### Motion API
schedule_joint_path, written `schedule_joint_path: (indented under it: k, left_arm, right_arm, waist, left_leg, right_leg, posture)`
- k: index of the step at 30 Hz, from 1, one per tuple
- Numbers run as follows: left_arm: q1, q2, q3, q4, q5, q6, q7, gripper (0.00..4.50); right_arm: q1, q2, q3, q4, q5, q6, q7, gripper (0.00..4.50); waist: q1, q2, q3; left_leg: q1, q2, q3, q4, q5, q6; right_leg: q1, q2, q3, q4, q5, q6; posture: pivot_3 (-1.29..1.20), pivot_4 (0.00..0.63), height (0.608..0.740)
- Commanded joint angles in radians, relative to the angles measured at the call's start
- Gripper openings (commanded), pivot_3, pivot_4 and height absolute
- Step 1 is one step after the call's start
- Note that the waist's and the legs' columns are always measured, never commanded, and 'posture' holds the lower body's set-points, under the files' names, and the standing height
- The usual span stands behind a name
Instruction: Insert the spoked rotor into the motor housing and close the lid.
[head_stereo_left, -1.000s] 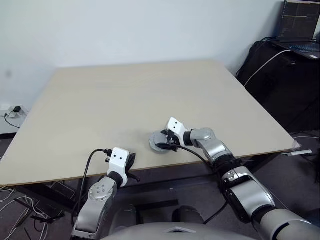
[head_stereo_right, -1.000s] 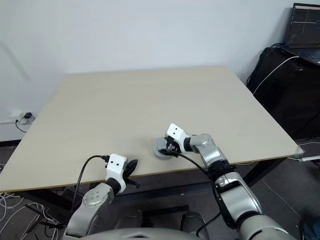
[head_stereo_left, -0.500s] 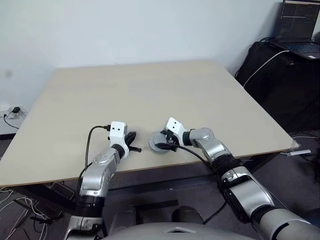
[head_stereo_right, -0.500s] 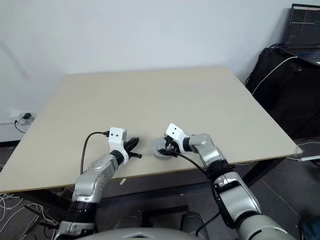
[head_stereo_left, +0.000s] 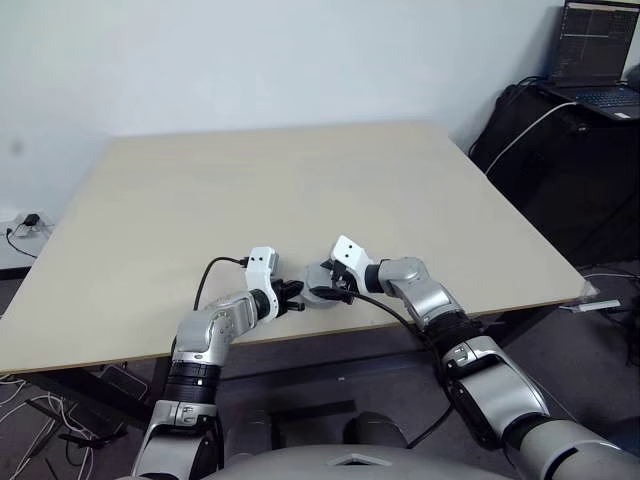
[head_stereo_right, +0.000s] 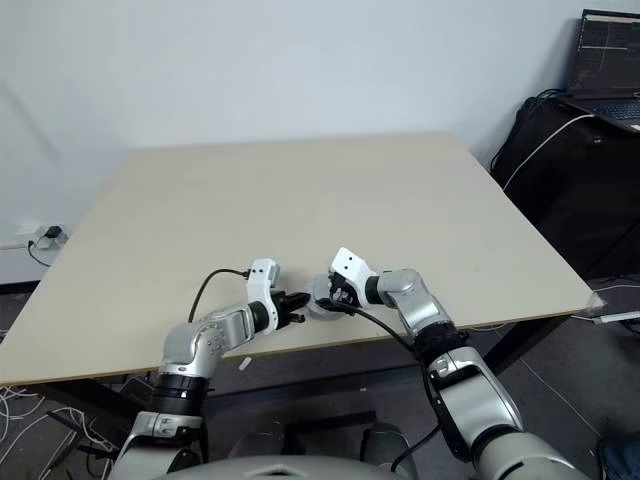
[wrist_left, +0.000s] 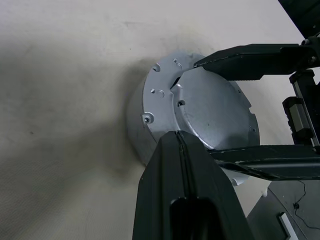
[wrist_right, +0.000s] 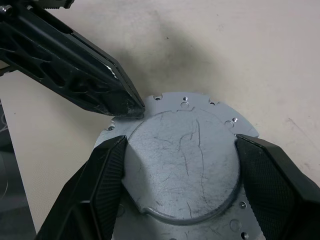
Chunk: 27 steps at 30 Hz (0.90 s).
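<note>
From the head cameras, a silver round motor housing (head_stereo_left: 320, 293) sits on the pale table (head_stereo_left: 300, 190) close to its near edge. The right gripper (head_stereo_left: 335, 291) reaches it from the right, and the left gripper (head_stereo_left: 291, 297) comes in from the left, its tips just beside the part. A dark laptop (head_stereo_left: 592, 50) stands on a black stand well off to the far right.

In the left wrist view, the left gripper's (wrist_left: 179, 145) two fingers (wrist_left: 170, 185) are pressed together with nothing between them, their tip at the rim of the housing (wrist_left: 165, 105). A flat silver lid (wrist_left: 215, 120) covers its top, and the right gripper's two black fingers (wrist_left: 250, 62) straddle that raised disc, one on each side.

In the right wrist view, the right gripper (wrist_right: 180, 165) stands spread wide, its fingers (wrist_right: 107, 170) flanking the lid (wrist_right: 182, 160); whether they actually press on its edge is hard to judge. The left gripper's closed tip (wrist_right: 127, 107) touches the housing's flange (wrist_right: 220, 112) just beside one right finger.
</note>
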<state>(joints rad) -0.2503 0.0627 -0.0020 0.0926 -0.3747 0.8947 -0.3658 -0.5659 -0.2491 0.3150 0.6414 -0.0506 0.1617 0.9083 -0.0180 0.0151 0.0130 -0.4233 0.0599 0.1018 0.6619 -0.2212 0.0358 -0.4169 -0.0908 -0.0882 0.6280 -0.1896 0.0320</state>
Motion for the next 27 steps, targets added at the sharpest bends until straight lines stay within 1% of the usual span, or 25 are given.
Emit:
schedule_joint_path:
  k: [1,4,13,21,27]
  left_arm:
    - [-0.013,-0.003,-0.003,-0.019,-0.011,0.021,0.006,0.0]
    - [-0.009,-0.008,0.002,-0.019,-0.016,0.042,0.011,0.0]
    - [0.032,-0.083,0.086,-0.032,-0.101,0.119,0.056,0.0]
    - [-0.014,-0.123,0.114,0.027,-0.077,0.087,0.151,0.0]
    - [-0.044,-0.119,0.113,0.064,-0.075,0.078,0.176,0.0]
  right_arm:
    - [0.008,-0.007,0.01,0.015,-0.021,0.017,-0.005,3.1]
    - [0.008,-0.006,0.013,0.012,-0.021,0.019,-0.003,3.1]
    - [0.019,-0.012,0.013,0.0,-0.023,0.022,-0.001,3.1]
    - [0.02,-0.013,0.014,-0.004,-0.022,0.025,-0.001,3.1]
    - [0.025,-0.012,0.016,-0.012,-0.021,0.031,0.001,3.1]
  waist:
    - [0.0,0.0,0.0]
    - [0.0,0.0,0.0]
    - [0.002,-0.001,0.0]
    - [0.006,-0.001,0.001]
    - [0.006,-0.002,0.001]
  left_leg:
    - [0.001,0.0,0.0,0.0,0.0,0.0]
    - [0.002,0.0,0.0,-0.001,0.0,0.0]
    - [0.003,0.0,0.0,-0.001,0.0,0.0]
    - [0.004,0.0,0.0,-0.001,0.0,0.0]
    - [0.004,-0.001,0.0,-0.001,0.0,0.0]
  right_leg:
    - [0.001,0.0,0.0,0.0,0.0,0.0]
    - [0.002,0.0,0.0,0.0,0.0,0.0]
    - [0.003,-0.001,0.0,-0.001,0.0,0.0]
    - [0.004,-0.002,0.0,-0.001,0.0,0.0]
    - [0.004,-0.003,-0.001,-0.001,0.0,0.0]
  posture:
    - [0.0,0.0,0.74]
    - [0.0,0.0,0.74]
    - [0.0,0.0,0.74]
    - [0.0,0.0,0.74]
    - [0.0,0.0,0.74]
